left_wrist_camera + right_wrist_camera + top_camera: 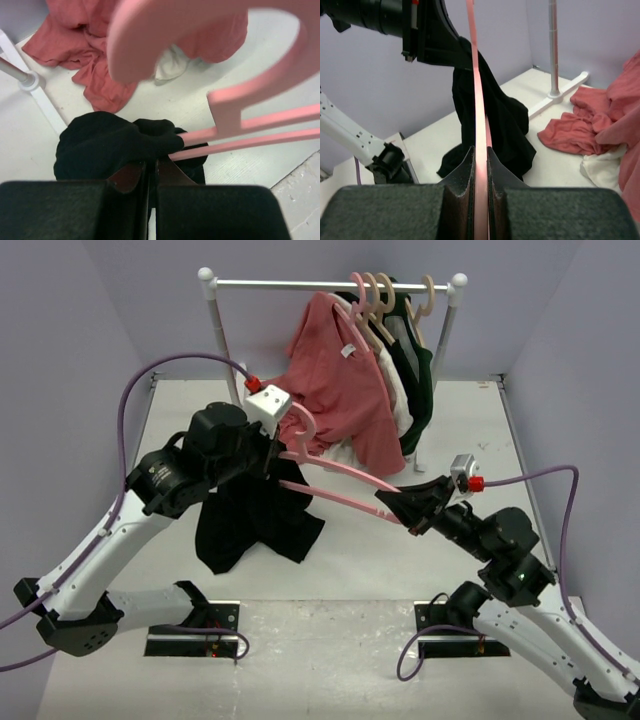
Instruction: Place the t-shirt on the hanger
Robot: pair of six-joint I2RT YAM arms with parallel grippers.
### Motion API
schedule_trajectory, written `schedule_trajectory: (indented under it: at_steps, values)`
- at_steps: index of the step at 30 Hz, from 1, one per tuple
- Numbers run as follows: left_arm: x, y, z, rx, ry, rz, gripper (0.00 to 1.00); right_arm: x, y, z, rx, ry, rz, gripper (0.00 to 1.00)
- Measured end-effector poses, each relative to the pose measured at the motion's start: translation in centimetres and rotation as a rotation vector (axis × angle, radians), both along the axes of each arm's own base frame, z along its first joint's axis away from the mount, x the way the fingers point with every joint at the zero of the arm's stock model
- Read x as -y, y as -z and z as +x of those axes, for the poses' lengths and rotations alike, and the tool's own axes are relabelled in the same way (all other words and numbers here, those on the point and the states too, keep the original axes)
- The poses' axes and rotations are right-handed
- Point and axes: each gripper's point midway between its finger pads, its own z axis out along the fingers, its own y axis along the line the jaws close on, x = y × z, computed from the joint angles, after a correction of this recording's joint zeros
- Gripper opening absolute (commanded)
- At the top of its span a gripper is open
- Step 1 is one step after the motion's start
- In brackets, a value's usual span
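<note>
**Q.** Which tool holds what, and where does the task's garment lie?

**A.** The left tool (272,455) is clenched on a bunch of the black t-shirt (255,520). The shirt hangs from it toward 6 o'clock, its hem pooled on the bench (480,430). The right tool (392,508) is clamped on one arm of the pink hanger (340,480). The other arm runs toward 10 o'clock and disappears into the black cloth. The hook (300,428) stands free at 2 o'clock of the left tool.

**Q.** How is this step best carried out?

**A.** Probably as follows: the right tool acts as a fixed anchor and holds the hanger level. The left tool draws the cloth along the buried arm toward 4 o'clock, up to the hook. Slack should stay low, because a fold could catch on the arm's tip. The salmon-red shirt (335,390), at 1 o'clock, should be avoided.
</note>
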Motion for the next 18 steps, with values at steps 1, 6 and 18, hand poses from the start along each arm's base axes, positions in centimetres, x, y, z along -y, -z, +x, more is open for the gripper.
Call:
schedule_trajectory:
  at_steps: [1, 6, 18]
  values:
    - [0.2, 0.1, -0.1, -0.005, 0.012, -0.002, 0.0, 0.0, -0.2, 0.1, 0.007, 0.007, 0.017, 0.0]
    - [0.7, 0.2, -0.4, -0.001, 0.051, -0.013, 0.0, -0.2, -0.9, 0.5, 0.042, 0.007, 0.075, 0.0]
    - [2.5, 1.0, -2.7, -0.045, 0.238, -0.022, 0.0, -2.0, 0.9, 0.6, 0.113, -0.09, 0.125, 0.0]
